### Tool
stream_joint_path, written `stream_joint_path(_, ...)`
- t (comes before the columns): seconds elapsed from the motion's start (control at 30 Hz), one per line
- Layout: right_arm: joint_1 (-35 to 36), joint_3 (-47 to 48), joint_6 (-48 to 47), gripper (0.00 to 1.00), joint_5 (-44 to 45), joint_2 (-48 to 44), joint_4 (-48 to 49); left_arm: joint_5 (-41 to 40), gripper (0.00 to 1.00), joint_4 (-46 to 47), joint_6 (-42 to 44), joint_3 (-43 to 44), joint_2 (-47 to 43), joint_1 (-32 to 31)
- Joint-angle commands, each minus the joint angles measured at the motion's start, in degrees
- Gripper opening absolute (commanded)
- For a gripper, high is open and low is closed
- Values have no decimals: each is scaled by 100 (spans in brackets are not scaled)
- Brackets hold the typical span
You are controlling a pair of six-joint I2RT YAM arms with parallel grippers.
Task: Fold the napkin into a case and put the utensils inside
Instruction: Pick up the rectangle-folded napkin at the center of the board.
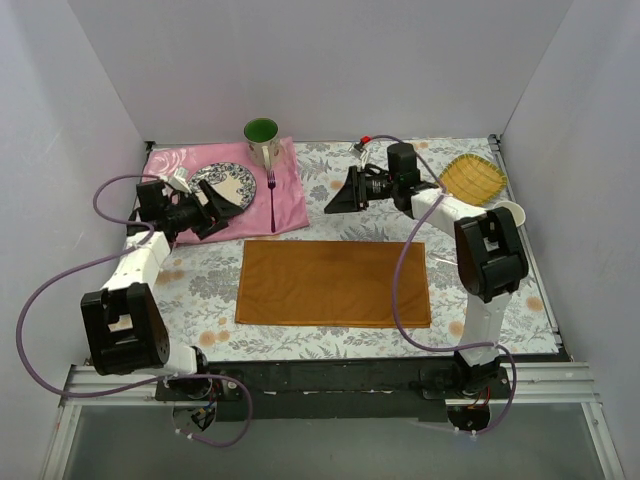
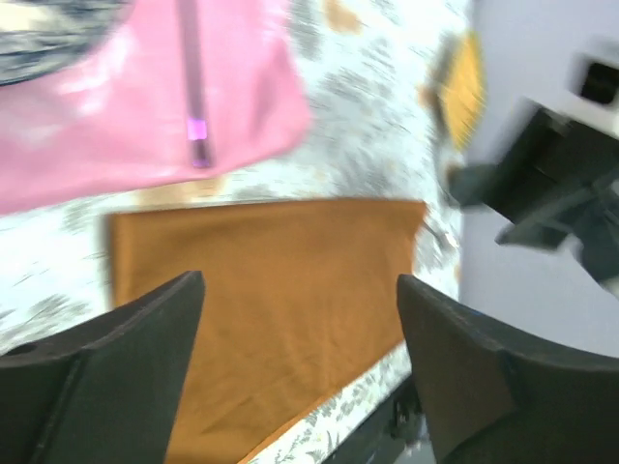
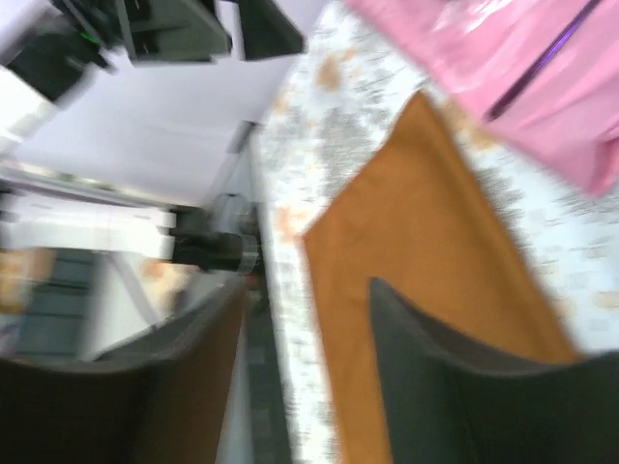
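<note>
Near the front edge of the surface (image 1: 200,280), centred, the napkin (image 1: 333,283) lies flat as a wide rectangle. The left tool (image 1: 222,208) and right tool (image 1: 338,198) hang beyond its far edge, not touching it, the left spread wide, the right about half open. A purple fork (image 1: 271,198) lies on the pink cloth (image 1: 292,200) between them. The wrist views are blurred; the napkin is perhaps doubled.
</note>
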Motion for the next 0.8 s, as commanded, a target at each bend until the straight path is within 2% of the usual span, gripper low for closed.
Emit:
stream_joint_path(0.0, 6, -13, -3681, 28, 1316, -337, -4429, -1326, 74, -2184, 580, -2, -13, 183)
stream_joint_path(0.03, 6, -119, -3831, 19, 1571, -400, -4484, -1450, 65, -2264, 536, -37, 13, 183)
stream_joint_path(0.1, 15, -243, -4069, 6, 1748, -427, -4817, -1817, 56, -2422, 545, -133, 101, 175)
stream_joint_path(0.2, 32, -479, -4167, 5, 2003, -488, -4819, -2511, 45, -2388, 395, -379, 58, -18)
stream_joint_path(0.47, 23, -629, -4623, 2, 2382, -479, -5223, -3577, 42, -2221, 439, -529, 136, -1116)
stream_joint_path(0.53, 23, -630, -4712, 2, 2426, -514, -5311, -3892, 42, -2151, 465, -564, 189, -1214)
stream_joint_path(0.77, 23, -735, -4791, 2, 2329, -672, -5513, -4034, 45, -1826, 729, -600, 461, -1337)
